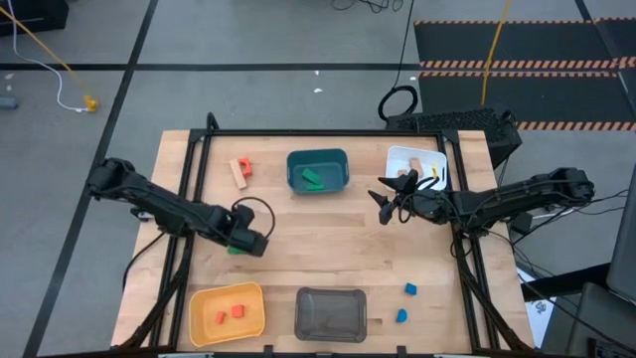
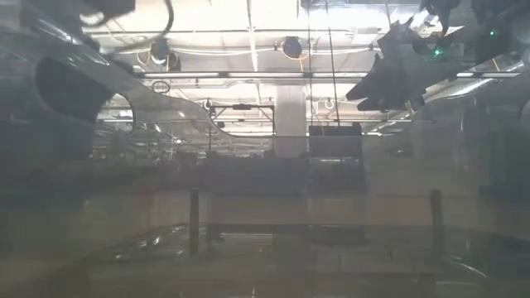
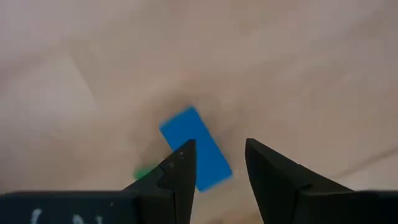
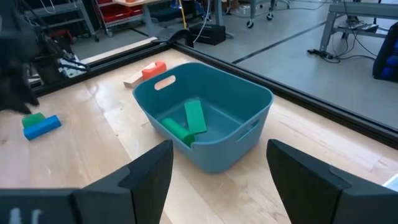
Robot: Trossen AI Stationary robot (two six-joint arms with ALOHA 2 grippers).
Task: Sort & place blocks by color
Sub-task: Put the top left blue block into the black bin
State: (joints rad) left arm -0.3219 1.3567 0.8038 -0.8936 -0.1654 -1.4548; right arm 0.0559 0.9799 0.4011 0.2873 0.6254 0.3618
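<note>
left end effector [image 3: 216,163] parted over blue block [image 3: 196,149] on pale wooden table [image 3: 298,68]

Four bins sit on the table: a teal bin [image 1: 318,169] at upper centre, a white bin [image 1: 415,164] upper right, a yellow bin [image 1: 228,313] lower left, a grey bin [image 1: 331,313] lower centre. Two green blocks [image 4: 186,121] lie in the teal bin, two red-orange blocks [image 1: 230,314] in the yellow, two blue blocks [image 1: 406,301] at lower right.
</note>
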